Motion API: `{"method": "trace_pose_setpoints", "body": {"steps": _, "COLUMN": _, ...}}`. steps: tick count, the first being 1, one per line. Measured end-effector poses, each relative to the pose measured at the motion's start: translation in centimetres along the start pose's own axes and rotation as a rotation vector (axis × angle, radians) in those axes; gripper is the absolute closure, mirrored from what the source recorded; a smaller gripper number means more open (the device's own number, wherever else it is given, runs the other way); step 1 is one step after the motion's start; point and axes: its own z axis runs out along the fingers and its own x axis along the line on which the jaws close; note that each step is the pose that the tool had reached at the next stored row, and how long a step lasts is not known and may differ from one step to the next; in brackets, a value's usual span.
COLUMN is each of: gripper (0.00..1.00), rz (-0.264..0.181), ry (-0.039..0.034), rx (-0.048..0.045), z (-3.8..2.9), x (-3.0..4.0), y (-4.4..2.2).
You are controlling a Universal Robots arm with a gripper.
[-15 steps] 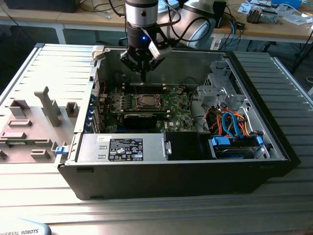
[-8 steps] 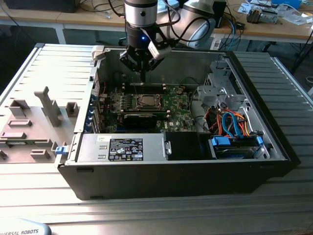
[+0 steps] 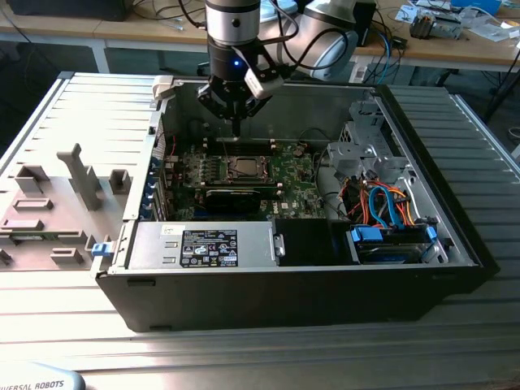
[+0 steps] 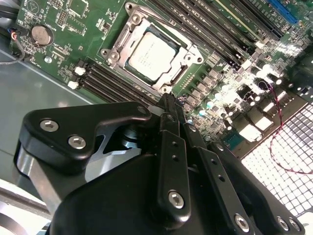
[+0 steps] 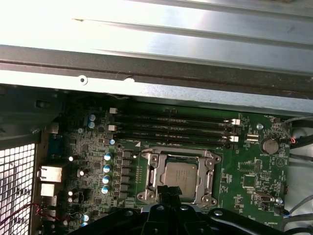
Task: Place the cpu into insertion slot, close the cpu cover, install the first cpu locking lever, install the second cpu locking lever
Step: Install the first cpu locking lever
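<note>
CPU [image 4: 150, 55] sat flat in the insertion slot [image 4: 178, 81], silver top up, middle of the green motherboard [image 3: 288, 175]. In both wrist views the cpu cover [image 5: 208, 183] looked down around the chip, framing it; whether either locking lever was latched couldn't be told.

Claw [image 4: 168, 100] hung just above the far edge of the socket, fingers pressed together into one narrow tip, nothing held. In the exterior view it came straight down from the arm at the far side of the open computer case [image 3: 455, 244].

Judgement: the step in hand was a lever install. A closed tip suits pushing a thin wire lever. It'd go best with contact near the lever's free end, pressing down and sideways under the hook, tip kept off the chip's lid.

Around it: memory slots [image 5: 171, 129] ran just beside the socket, empty, with white latches. A row of blue-topped capacitors [image 5: 106, 169] stood close on another side, a coin cell [image 4: 40, 34] further off. A long black card [image 3: 236, 197] lay just nearer than the socket in the exterior view. Judged risks: tip clipping the slot latches or capacitors on a sideways sweep. Drive cage with orange and blue cables [image 3: 382, 203] sat well apart at the exterior view's right. Grey fixture blocks [image 3: 77, 175] stood on the bench [image 3: 49, 114] at its left.
</note>
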Motion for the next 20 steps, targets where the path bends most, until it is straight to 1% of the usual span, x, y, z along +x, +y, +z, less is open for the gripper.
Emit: {"method": "trace_pose_setpoints", "body": {"steps": 20, "gripper": 0.89, "rz": 0.000, "ry": 0.0001, "rx": 0.0001, "z": 0.01, "x": 0.51, "y": 0.05}}
